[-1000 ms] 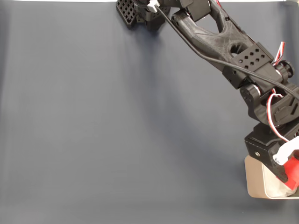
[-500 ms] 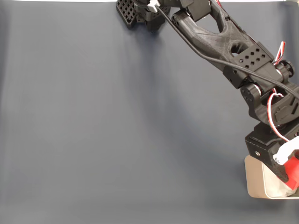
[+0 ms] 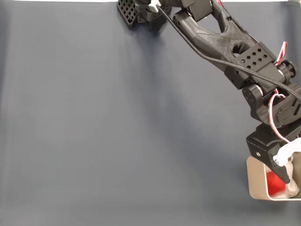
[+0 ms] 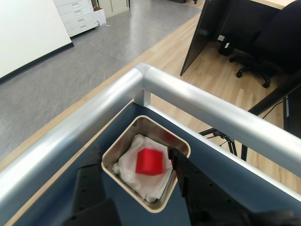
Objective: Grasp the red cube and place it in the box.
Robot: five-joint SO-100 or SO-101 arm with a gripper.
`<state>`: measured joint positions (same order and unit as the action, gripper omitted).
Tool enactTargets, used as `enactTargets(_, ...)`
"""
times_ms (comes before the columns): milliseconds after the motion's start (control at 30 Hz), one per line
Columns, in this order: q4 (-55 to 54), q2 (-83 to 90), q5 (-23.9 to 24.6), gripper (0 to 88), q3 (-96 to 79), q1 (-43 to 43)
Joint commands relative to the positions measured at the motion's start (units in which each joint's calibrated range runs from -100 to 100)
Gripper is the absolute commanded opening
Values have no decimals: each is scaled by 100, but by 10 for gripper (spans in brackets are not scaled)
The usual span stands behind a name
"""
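Since 0.5 s ago the red cube (image 4: 149, 162) left the gripper (image 4: 136, 176); I see it blurred over the white lining (image 4: 129, 165) inside the box (image 4: 141, 123). Fixed view: cube (image 3: 275, 182) in box (image 3: 256, 181) at the dark mat (image 3: 117, 122) edge. No readable labels/text. Arm stretched diagonally, wrist over box, jaws apart w/ nothing held.

The small red cube (image 4: 149, 162) looks motion-blurred in the wrist view; the fixed view's right edge crops the beige-grey metal tin (image 3: 256, 181).
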<state>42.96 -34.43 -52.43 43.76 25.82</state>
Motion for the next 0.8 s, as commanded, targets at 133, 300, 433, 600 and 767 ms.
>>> enactTargets(133,-17,246,-107,467,387,-3)
enactTargets(300,-17,254,-98,484,396,4)
enactTargets(433,-75,254,-83,489,396,4)
enactTargets(600,-107,246,-73,489,396,11)
enactTargets(767,-132,246,-63,489,396,18)
